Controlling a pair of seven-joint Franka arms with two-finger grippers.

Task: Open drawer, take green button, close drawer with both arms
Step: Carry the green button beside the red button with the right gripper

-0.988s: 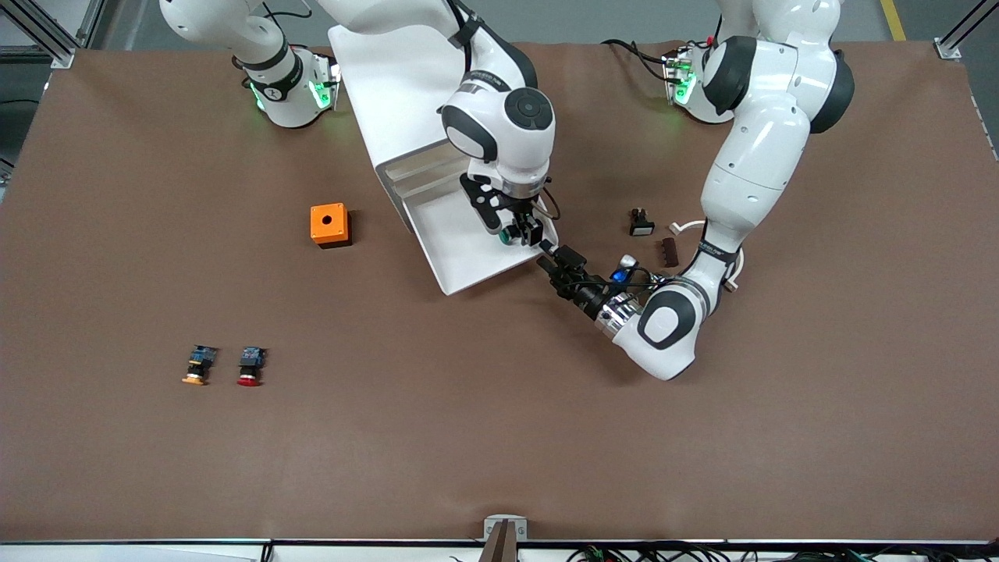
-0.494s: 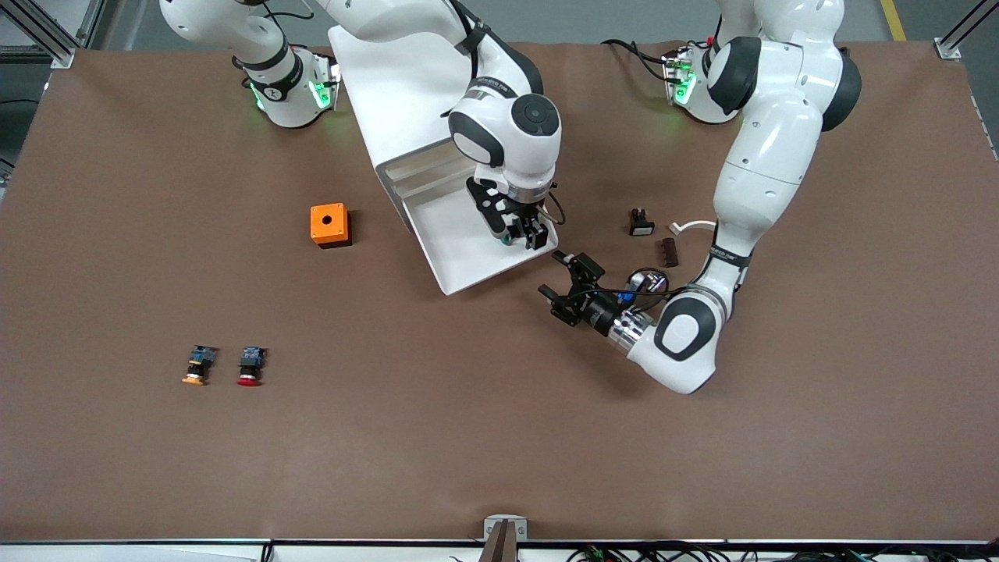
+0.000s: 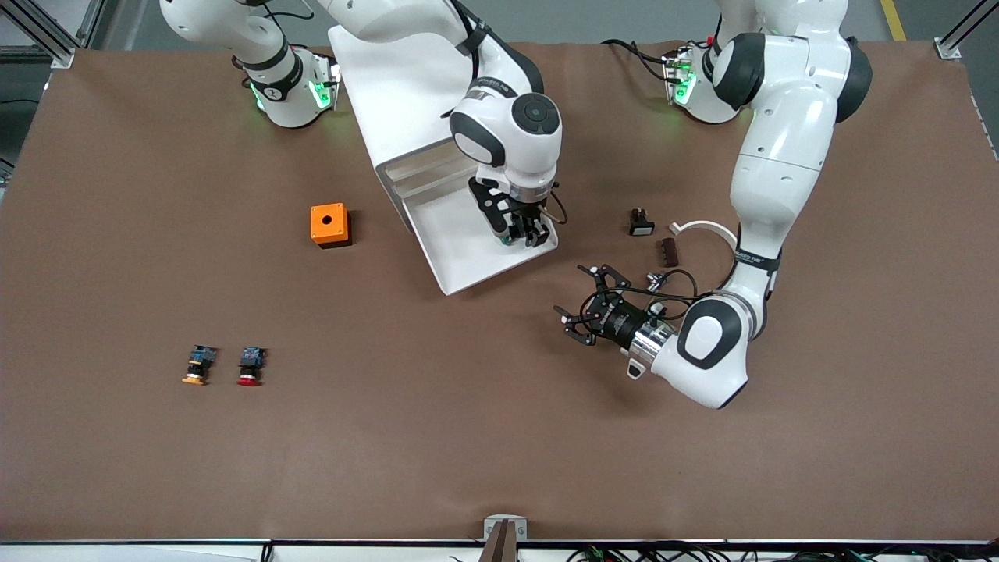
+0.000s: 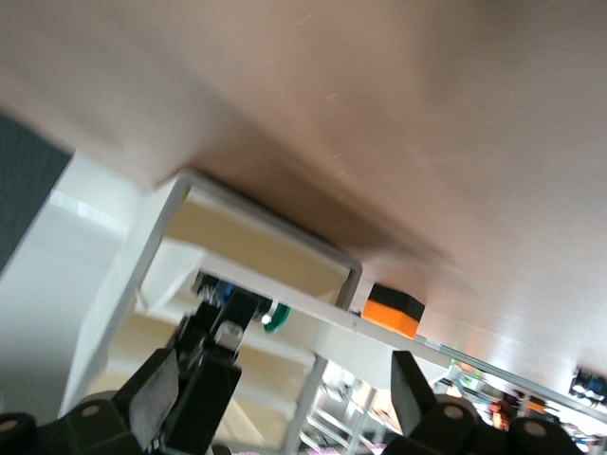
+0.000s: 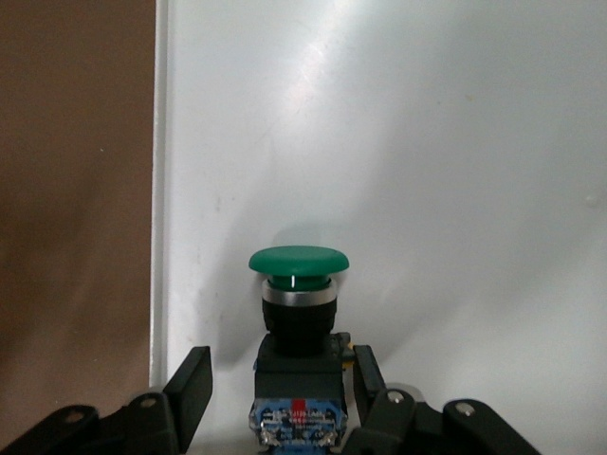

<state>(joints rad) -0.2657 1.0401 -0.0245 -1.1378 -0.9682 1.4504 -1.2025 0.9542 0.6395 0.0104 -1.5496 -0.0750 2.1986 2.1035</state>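
The drawer (image 3: 460, 261) is pulled out of the white cabinet (image 3: 390, 78), and its floor fills the right wrist view (image 5: 427, 142). The green-capped button (image 5: 298, 261) lies in the drawer near the corner toward the left arm's end. My right gripper (image 3: 521, 232) is down in the drawer, open, with its fingers (image 5: 194, 379) on either side of the button's black body. One finger is close against the body and the other stands off it. My left gripper (image 3: 581, 308) is open and empty over bare table, nearer the front camera than the drawer. The button also shows in the left wrist view (image 4: 277, 318).
An orange box (image 3: 328, 225) with a hole stands beside the drawer toward the right arm's end. Yellow-capped (image 3: 195, 365) and red-capped (image 3: 250, 365) buttons lie nearer the front camera. A small black part (image 3: 641, 222) and a brown strip (image 3: 668, 251) lie near the left arm.
My left gripper has let go of the drawer's front corner, opened, and drawn back over the table toward the front camera. My right gripper has stayed at the button in the drawer.
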